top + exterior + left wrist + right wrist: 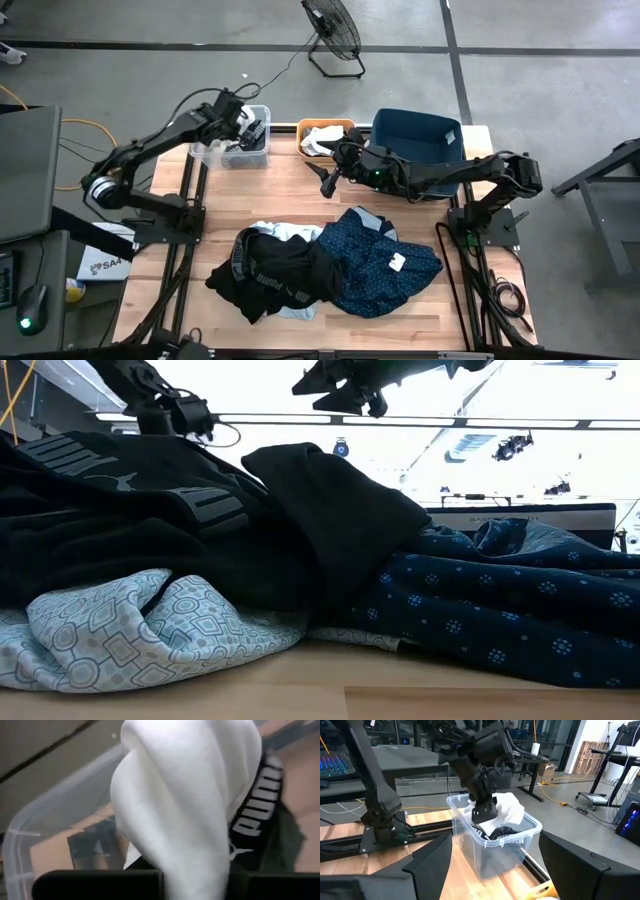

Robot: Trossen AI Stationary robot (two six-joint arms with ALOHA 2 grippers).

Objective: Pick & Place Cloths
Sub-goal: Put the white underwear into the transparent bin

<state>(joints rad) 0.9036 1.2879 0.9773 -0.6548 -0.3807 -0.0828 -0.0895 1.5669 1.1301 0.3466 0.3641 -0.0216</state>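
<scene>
My left gripper hangs over the clear plastic bin at the table's far left corner, its fingers pressed together on a white cloth; that cloth fills most of my left wrist view, drooping from the fingers down into the bin; just beside it, lower in the same bin, lies a black cloth with white PUMA lettering; seen from my right wrist, the white cloth bulges above the bin's rim with the dark fabric under it.

My right gripper hovers in the air with its fingers spread and nothing between them; it is above bare wood, just in front of the orange bin, which holds a white cloth of its own; the dark blue bin stands beside my right forearm, behind the gripper.

Below and ahead of my right gripper, toward the table's near edge, the rest of the cloths lie heaped; the navy cloth with small dots is nearest under it; touching that, further toward my left arm, is a black garment with white lettering; a light blue patterned cloth pokes out from beneath the black one, resting on the wooden table.
</scene>
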